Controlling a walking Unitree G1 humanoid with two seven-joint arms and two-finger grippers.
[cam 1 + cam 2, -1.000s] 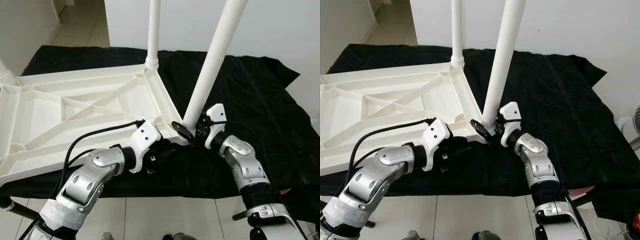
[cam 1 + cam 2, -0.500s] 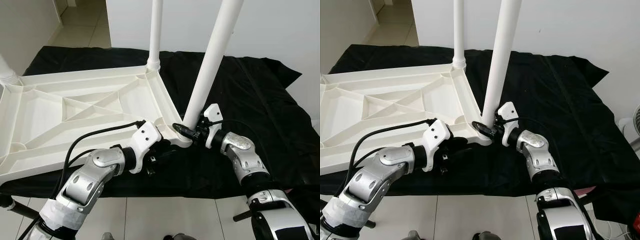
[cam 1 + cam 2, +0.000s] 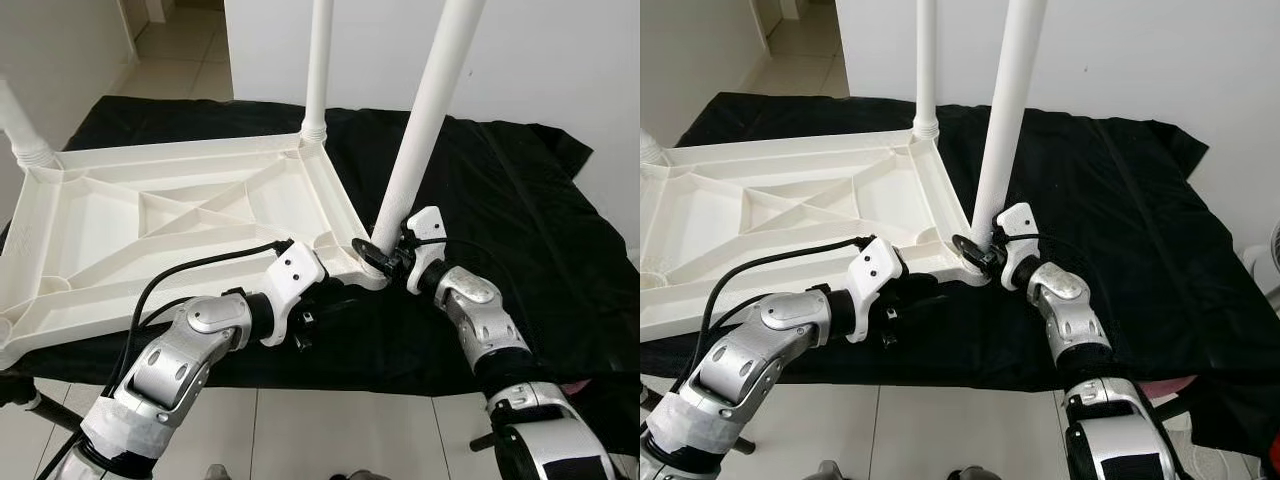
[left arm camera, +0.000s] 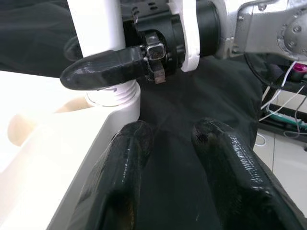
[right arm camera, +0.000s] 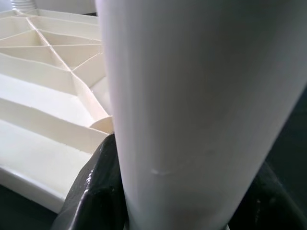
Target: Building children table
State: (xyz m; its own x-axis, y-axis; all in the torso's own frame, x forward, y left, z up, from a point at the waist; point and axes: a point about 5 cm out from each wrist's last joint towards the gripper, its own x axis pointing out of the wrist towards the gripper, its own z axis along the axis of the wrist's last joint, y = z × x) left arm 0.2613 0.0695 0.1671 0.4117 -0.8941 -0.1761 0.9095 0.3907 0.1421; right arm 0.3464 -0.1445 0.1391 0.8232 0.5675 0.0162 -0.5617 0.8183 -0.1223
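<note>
The white plastic tabletop (image 3: 170,235) lay upside down, ribbed underside up, on a black cloth (image 3: 500,190) spread over the work surface, its near corner toward the robot. One leg (image 3: 320,70) stood upright in the far corner socket, and the base of another (image 3: 25,135) showed at the far left corner. A third leg (image 3: 425,125) sat at the near corner socket, leaning slightly. The right gripper (image 3: 380,255) was clamped around the base of this leg just above its threaded collar; in the left wrist view one black finger (image 4: 103,69) lay across the white tube. The left gripper (image 4: 177,167) rested low beside the same corner with its two fingers parted and nothing between them, one finger (image 4: 120,177) against the tabletop's edge. Judged from the look of it, the leg was a hollow, light, rigid tube with a smooth, fairly slippery surface, so a firm grip low near the collar seemed best for turning it without levering on the socket. The tabletop looked stiff but light, likely to slide on the cloth unless braced at the corner. Cross-threading seemed the main risk while the leg leaned. No brand, label or readable writing was visible anywhere.
</note>
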